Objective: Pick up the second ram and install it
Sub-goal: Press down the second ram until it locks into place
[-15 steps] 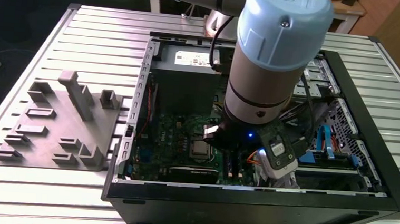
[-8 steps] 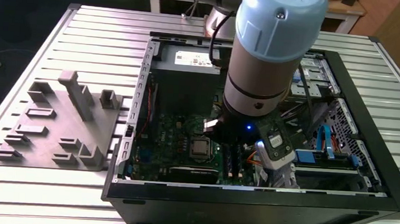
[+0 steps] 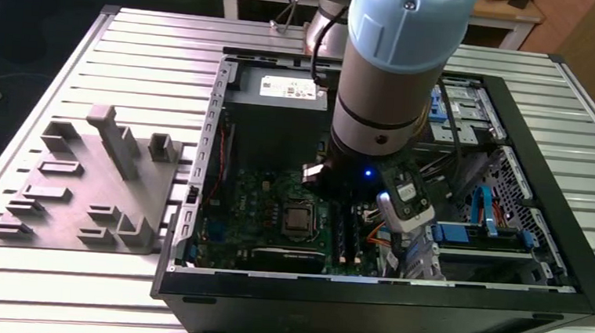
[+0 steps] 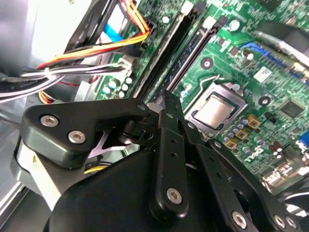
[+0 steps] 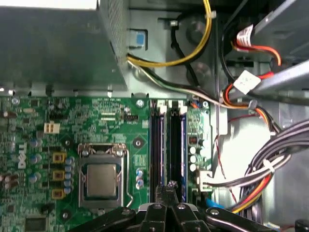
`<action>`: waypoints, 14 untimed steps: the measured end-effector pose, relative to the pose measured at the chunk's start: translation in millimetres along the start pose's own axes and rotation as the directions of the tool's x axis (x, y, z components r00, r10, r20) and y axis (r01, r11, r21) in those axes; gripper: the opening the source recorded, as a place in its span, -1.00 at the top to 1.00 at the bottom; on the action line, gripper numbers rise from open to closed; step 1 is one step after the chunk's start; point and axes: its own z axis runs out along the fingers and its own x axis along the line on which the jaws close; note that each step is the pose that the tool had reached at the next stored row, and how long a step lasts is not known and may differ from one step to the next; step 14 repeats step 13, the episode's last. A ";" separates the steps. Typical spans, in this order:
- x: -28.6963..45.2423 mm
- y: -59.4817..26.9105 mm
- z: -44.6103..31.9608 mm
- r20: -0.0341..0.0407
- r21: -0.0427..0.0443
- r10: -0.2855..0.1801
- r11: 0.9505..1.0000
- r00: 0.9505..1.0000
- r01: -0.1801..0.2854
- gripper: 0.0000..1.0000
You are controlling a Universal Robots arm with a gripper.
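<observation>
**Q:** Where does the job stand?

**A:** My gripper [image 5: 169, 186] is down inside the open computer case [image 3: 555, 165], over the four memory slots [image 5: 157, 145] beside the processor socket [image 5: 102, 180]. The fingers are pressed together at the tips with nothing between them. I am carrying nothing.

**Q:** So where is the second ram?

**A:** In the first wrist view a dark blue strip, which I take to be the second ram [image 5: 183, 145], lies along the slot farthest from the socket. In the second wrist view it [image 4: 191, 60] runs along that same slot, just ahead of my fingertips [image 4: 165, 99]. I judge it to be set in the slot, so this is the installing step, not the pickup. I cannot tell whether it is fully seated or whether the end latches have closed.

**Q:** What does the next move call for?

**A:** By my reckoning, pressure straight down onto the stick's top edge, centred on the slot line. A sideways push could tilt it or scrape the board [image 5: 72, 116]. The cable bundle [image 5: 270, 169] lies near on the far side, so there is little room to drift that way.
</observation>
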 end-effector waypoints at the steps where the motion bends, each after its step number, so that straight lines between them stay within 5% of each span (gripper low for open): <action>1: 0.0 0.4 0.0 0.000 0.000 0.000 1.000 1.000 0.000 0.86; 14: -0.2 0.7 -4.0 0.000 0.000 0.000 1.000 1.000 0.000 0.86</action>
